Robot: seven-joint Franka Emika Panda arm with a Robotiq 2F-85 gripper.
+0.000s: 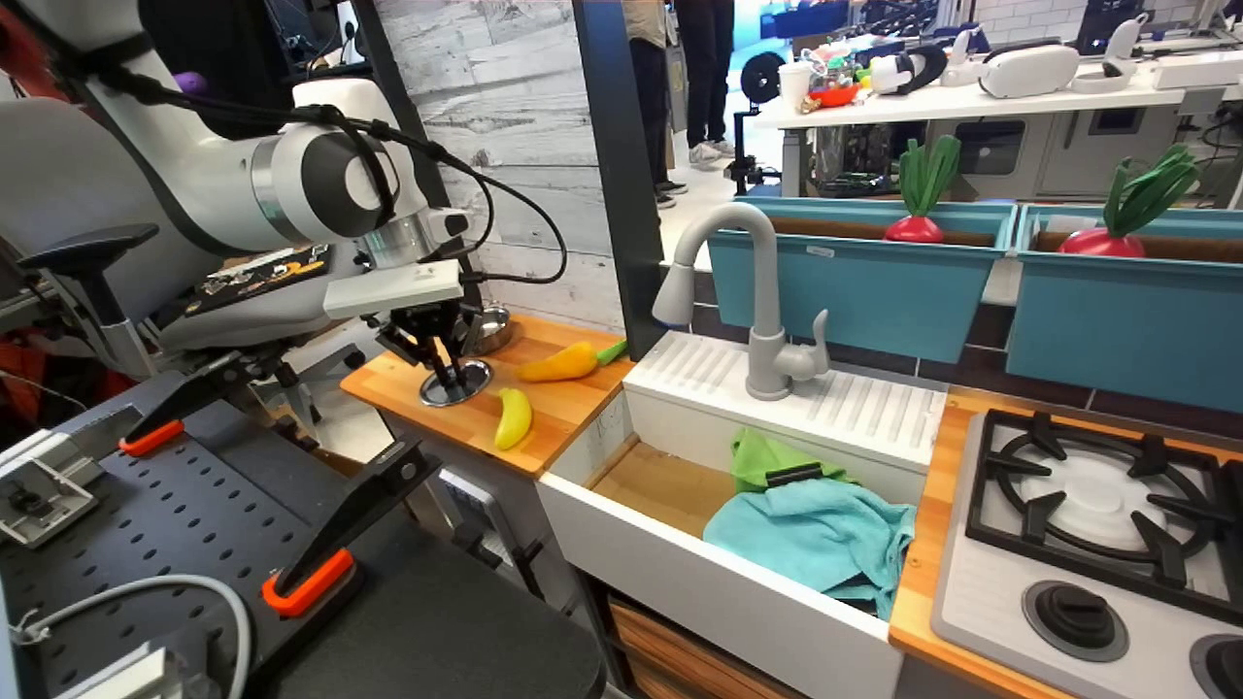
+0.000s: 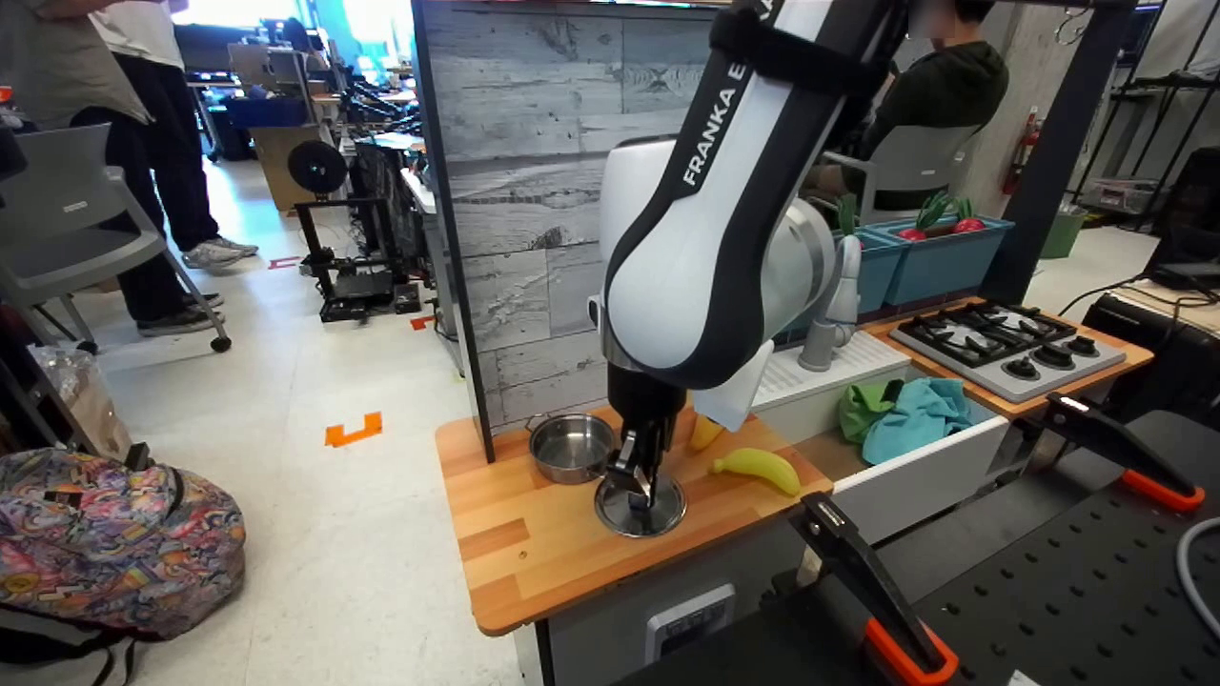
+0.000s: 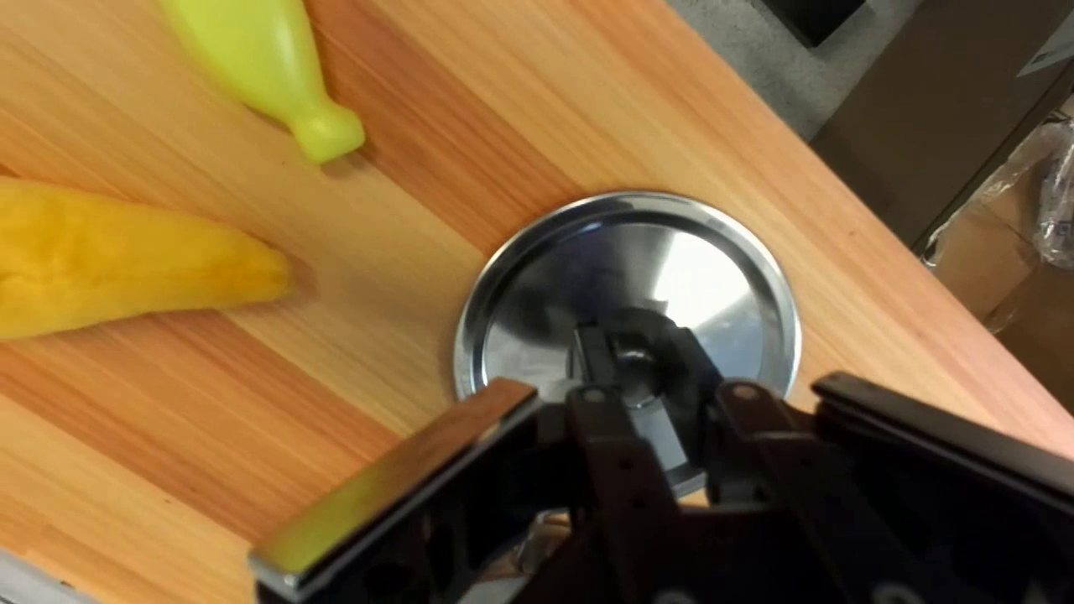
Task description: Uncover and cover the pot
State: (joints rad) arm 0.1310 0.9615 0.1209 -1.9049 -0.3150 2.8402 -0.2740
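Observation:
The pot [image 1: 494, 331] is a small round metal pot with its top open. It stands at the back of the wooden counter, also in an exterior view [image 2: 572, 446], and I cannot make it out in the wrist view. Its shiny round lid [image 3: 537, 277] lies apart from it, looking flat on the counter, also in both exterior views [image 1: 476, 375] [image 2: 667, 515]. My gripper [image 3: 642, 352] points down at the lid's middle, with its fingers close together on both sides of the dark knob, which is partly hidden. The gripper also shows in both exterior views [image 1: 453, 377] [image 2: 642, 499].
A yellow-green banana [image 1: 514, 419] and an orange-yellow toy vegetable [image 1: 563, 363] lie beside the lid. A wood-patterned wall [image 2: 534, 238] rises behind the counter [image 2: 496, 572]. The sink [image 1: 670, 485] with cloths and a grey faucet [image 1: 765, 291] adjoin it.

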